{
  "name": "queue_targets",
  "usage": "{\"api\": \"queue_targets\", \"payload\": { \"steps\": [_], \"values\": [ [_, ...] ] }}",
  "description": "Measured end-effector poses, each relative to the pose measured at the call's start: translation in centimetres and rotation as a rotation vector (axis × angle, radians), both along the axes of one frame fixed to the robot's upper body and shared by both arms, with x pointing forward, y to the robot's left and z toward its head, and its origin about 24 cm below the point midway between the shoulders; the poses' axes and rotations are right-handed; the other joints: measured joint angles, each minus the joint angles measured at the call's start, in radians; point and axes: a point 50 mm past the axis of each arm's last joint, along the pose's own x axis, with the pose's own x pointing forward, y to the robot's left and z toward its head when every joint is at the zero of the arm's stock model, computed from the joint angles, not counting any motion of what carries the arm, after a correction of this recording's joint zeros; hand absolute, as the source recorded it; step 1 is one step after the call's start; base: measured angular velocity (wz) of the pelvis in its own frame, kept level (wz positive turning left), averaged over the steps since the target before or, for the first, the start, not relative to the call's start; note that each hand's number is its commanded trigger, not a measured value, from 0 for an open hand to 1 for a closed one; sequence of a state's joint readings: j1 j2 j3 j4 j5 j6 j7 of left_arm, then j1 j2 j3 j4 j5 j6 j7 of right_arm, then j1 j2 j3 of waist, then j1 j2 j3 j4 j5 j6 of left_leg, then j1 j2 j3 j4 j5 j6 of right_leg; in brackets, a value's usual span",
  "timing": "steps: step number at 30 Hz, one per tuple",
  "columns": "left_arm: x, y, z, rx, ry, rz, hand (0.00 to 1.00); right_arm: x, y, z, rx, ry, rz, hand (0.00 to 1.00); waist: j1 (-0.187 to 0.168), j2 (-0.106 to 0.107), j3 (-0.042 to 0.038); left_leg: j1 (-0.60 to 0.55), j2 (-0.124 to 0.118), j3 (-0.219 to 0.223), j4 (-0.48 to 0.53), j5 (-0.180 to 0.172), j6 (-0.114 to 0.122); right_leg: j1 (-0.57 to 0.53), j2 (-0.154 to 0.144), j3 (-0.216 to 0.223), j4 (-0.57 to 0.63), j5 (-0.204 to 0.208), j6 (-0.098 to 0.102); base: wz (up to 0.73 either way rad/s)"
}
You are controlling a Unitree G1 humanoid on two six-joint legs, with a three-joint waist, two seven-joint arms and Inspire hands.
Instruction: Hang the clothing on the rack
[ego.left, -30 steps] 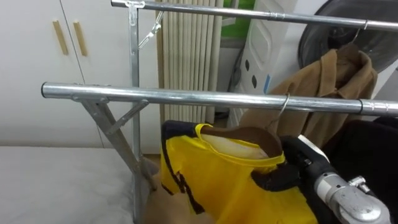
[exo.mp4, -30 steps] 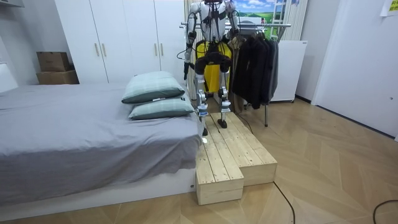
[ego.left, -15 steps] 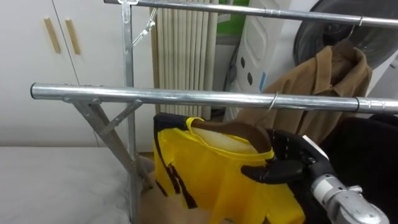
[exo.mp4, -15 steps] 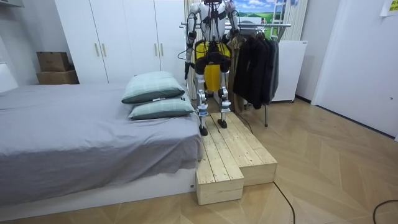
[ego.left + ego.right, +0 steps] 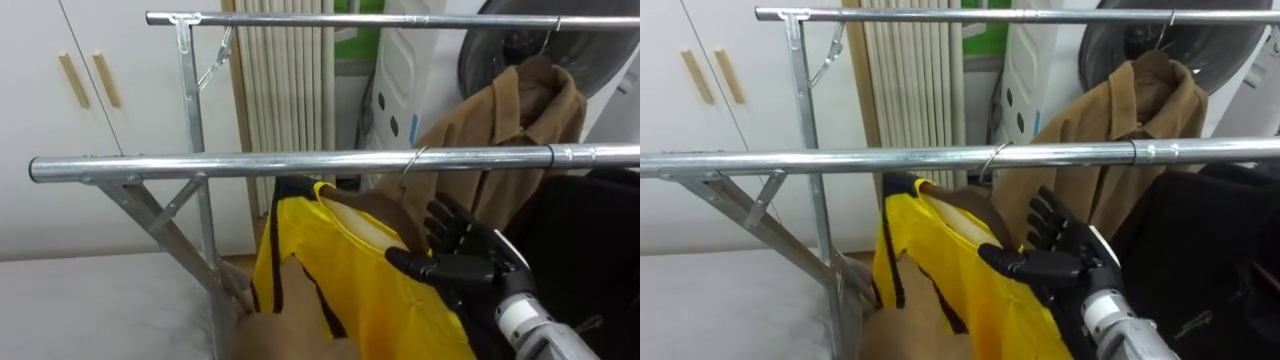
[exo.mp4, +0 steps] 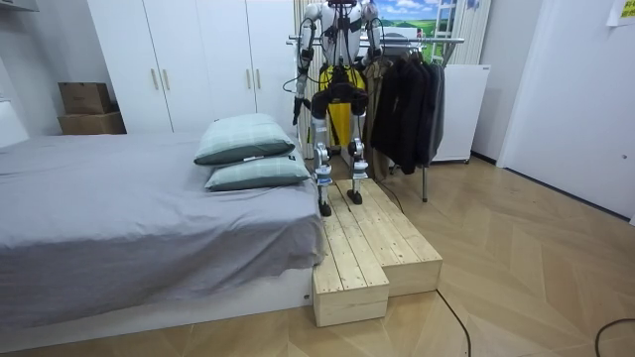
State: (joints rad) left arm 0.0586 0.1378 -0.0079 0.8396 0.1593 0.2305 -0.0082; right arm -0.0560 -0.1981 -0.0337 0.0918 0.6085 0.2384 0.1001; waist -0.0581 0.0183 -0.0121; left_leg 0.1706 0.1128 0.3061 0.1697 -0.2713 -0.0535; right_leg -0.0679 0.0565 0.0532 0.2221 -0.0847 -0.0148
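The soft yellow shirt with black edges (image 5: 340, 290) hangs on a brown wooden hanger (image 5: 378, 207). The hanger's thin wire hook (image 5: 411, 160) sits over the near shiny round metal rail (image 5: 250, 165). The black right hand (image 5: 470, 265) is open, with its fingers spread and its thumb by the shirt's shoulder. I think it should check that the hook sits right on the rail, then pull away gently, because hooks slide on smooth metal. A floppy brown coat (image 5: 500, 130) hangs behind.

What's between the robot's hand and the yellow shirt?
Nothing: in the left eye view the open right hand sits right at the shirt, by its collar.
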Motion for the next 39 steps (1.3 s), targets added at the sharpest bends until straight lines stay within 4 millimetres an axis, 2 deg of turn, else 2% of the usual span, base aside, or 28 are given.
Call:
{"api": "queue_targets", "payload": {
  "steps": [16, 23, 30, 39],
  "values": [
    [0.2, -0.2, 0.1, -0.013, -0.027, -0.002, 0.00, -1.5, -0.2, -1.8, 0.039, 0.046, -0.060, 0.00, -0.006, 0.004, 0.0066, -0.003, 0.000, 0.006, 0.000, 0.000, 0.000, -0.005, 0.000, 0.002, -0.002, 0.002, 0.000, 0.00],
    [-0.1, 0.0, 0.0, -0.016, -0.036, -0.008, 0.00, -2.2, -0.7, -2.8, 0.015, 0.074, -0.085, 0.00, -0.019, 0.003, 0.0079, -0.003, 0.000, 0.007, -0.001, 0.000, 0.000, -0.006, 0.001, 0.004, -0.003, 0.001, 0.000, 0.00],
    [-0.3, 0.1, 0.0, -0.029, -0.040, -0.017, 0.00, -2.6, -1.5, -3.0, -0.007, 0.066, -0.129, 0.00, -0.019, -0.001, 0.0095, -0.003, 0.000, 0.017, -0.001, 0.000, 0.000, -0.007, 0.003, 0.011, -0.004, 0.001, 0.000, -0.02],
    [-0.8, 0.3, -0.2, -0.038, -0.029, 0.004, 0.00, -5.0, -2.6, -6.1, -0.086, 0.206, -0.160, 0.00, -0.024, -0.009, 0.0048, 0.000, 0.000, 0.019, -0.001, 0.000, 0.000, -0.008, 0.003, 0.013, -0.002, 0.001, 0.001, -0.01]
  ]
}}
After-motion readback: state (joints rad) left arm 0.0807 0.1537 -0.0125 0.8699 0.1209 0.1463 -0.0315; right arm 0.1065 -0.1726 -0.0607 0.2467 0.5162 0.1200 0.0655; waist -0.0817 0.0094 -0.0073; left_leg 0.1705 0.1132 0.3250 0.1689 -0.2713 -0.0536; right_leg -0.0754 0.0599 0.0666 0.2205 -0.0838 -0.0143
